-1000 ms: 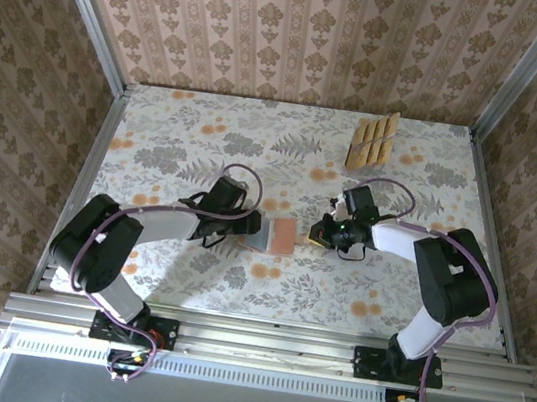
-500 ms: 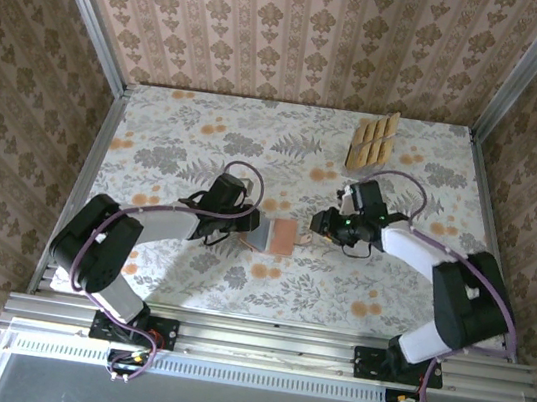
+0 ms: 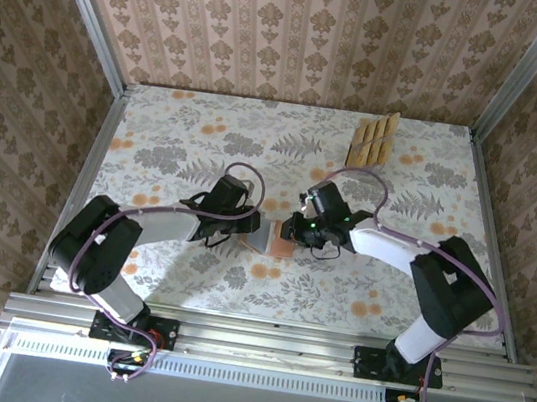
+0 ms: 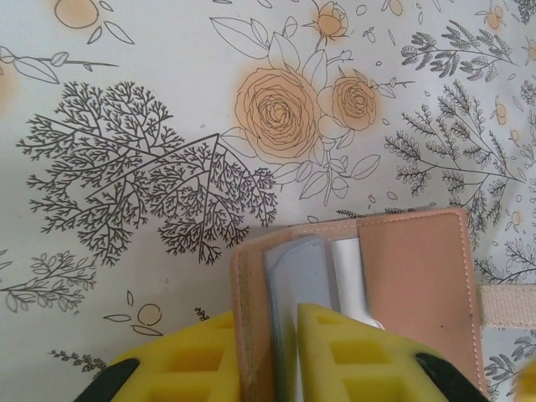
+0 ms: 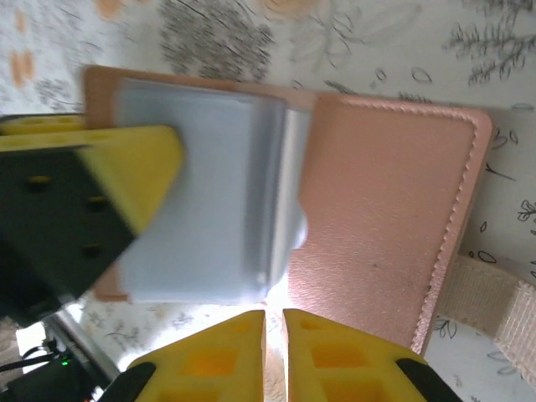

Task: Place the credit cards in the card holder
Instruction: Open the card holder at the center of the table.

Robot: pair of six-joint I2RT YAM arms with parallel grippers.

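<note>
The card holder lies open mid-table, a salmon wallet with grey pocket panels. My left gripper is shut on its left flap, one yellow finger outside and one on the grey panels. My right gripper hovers over the card holder's right half with its jaws shut to a thin slit; I cannot tell whether anything is in the slit. A whitish, round-cornered edge sticks out between the grey panels and the right flap. Several tan credit cards stand in a row at the back right.
A beige strap trails from the card holder's right edge onto the floral tablecloth. Metal rails and patterned walls close in the table on three sides. The arm bases sit at the near edge.
My right gripper has slid left from beside the card holder to over its right half. The left arm has stayed at the card holder's left flap.
</note>
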